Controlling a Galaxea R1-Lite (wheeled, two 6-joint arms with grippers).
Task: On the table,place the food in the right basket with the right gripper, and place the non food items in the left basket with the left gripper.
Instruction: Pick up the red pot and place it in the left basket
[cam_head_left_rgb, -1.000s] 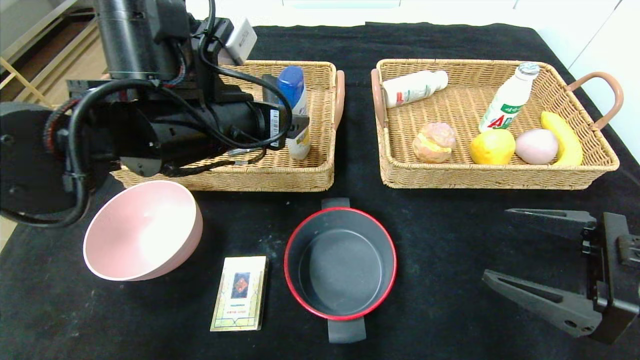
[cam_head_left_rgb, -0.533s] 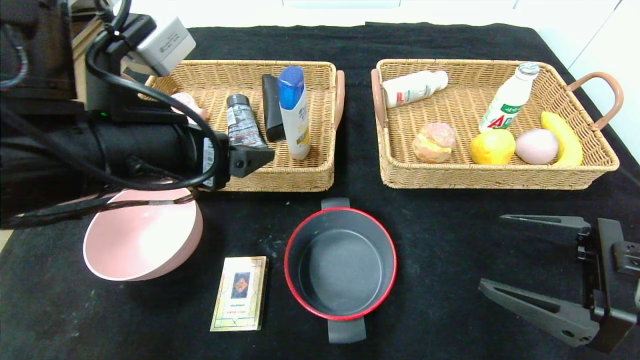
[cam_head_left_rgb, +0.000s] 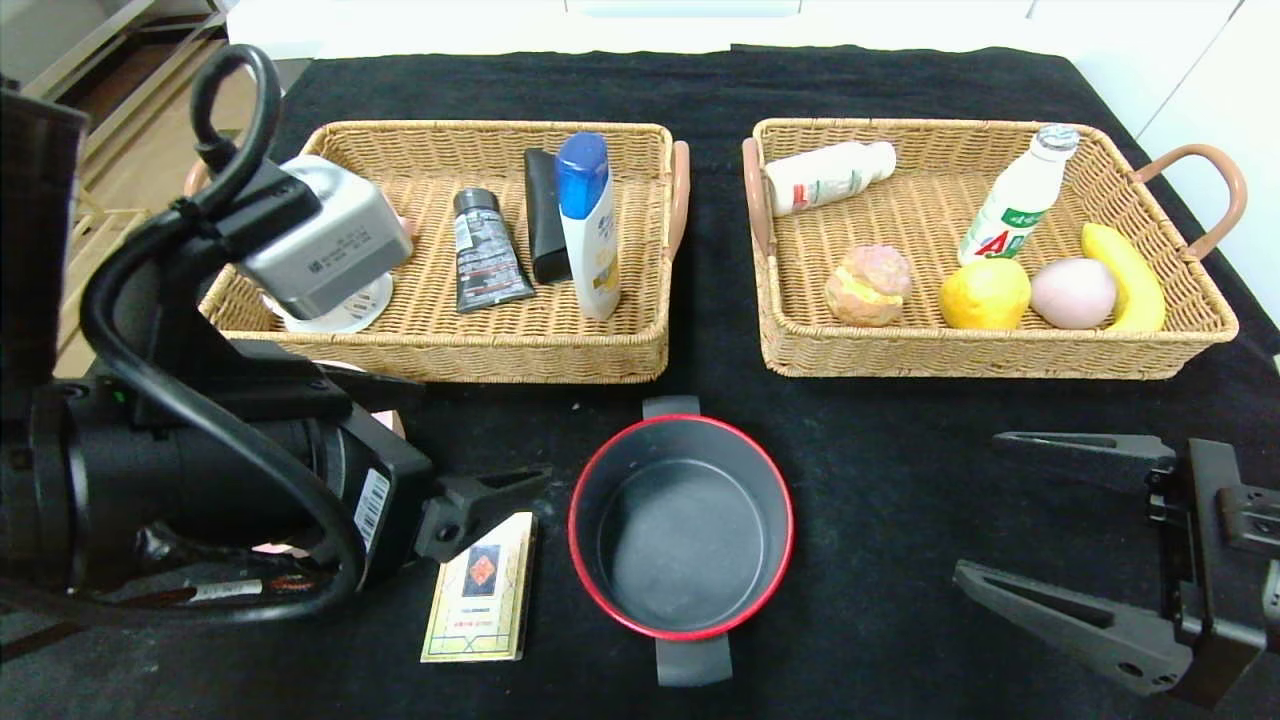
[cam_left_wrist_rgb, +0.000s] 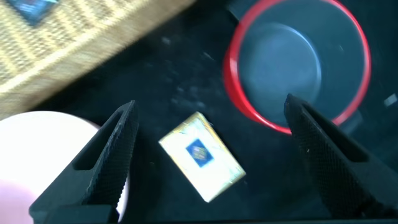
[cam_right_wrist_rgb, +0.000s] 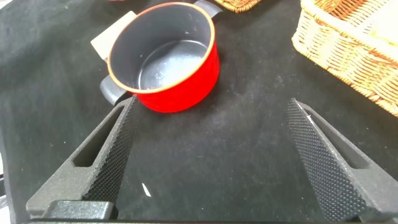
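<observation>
1. The card box (cam_head_left_rgb: 480, 588) lay flat on the black counter (cam_head_left_rgb: 880, 450), just left of the red pot (cam_head_left_rgb: 682, 528), and in the left wrist view (cam_left_wrist_rgb: 202, 157) it sat between the left gripper's two fingers, below them and untouched.
2. The left gripper (cam_left_wrist_rgb: 211, 155) hung wide and empty above the card box, left of the red pot; in the head view only one finger (cam_head_left_rgb: 490, 495) showed past the arm's bulk.
3. The pink bowl (cam_left_wrist_rgb: 37, 155) stood just left of the card box, mostly hidden under the left arm in the head view.
4. The left basket (cam_head_left_rgb: 560, 350), behind the red pot and to its left, held a dark tube (cam_head_left_rgb: 487, 252), a black item (cam_head_left_rgb: 546, 215), a blue-capped bottle (cam_head_left_rgb: 588, 225) and a white round object (cam_head_left_rgb: 335, 312).
5. The right basket (cam_head_left_rgb: 990, 355), behind the red pot and to its right, held a white bottle (cam_head_left_rgb: 828, 176) lying down, a green-labelled drink bottle (cam_head_left_rgb: 1018, 196), a pastry (cam_head_left_rgb: 868, 285), a lemon (cam_head_left_rgb: 984, 293), a pink egg-shaped piece (cam_head_left_rgb: 1072, 293) and a banana (cam_head_left_rgb: 1128, 276).
6. The right gripper (cam_head_left_rgb: 1040, 530) hovered well right of the red pot with its jaws spread wide and nothing between them.
</observation>
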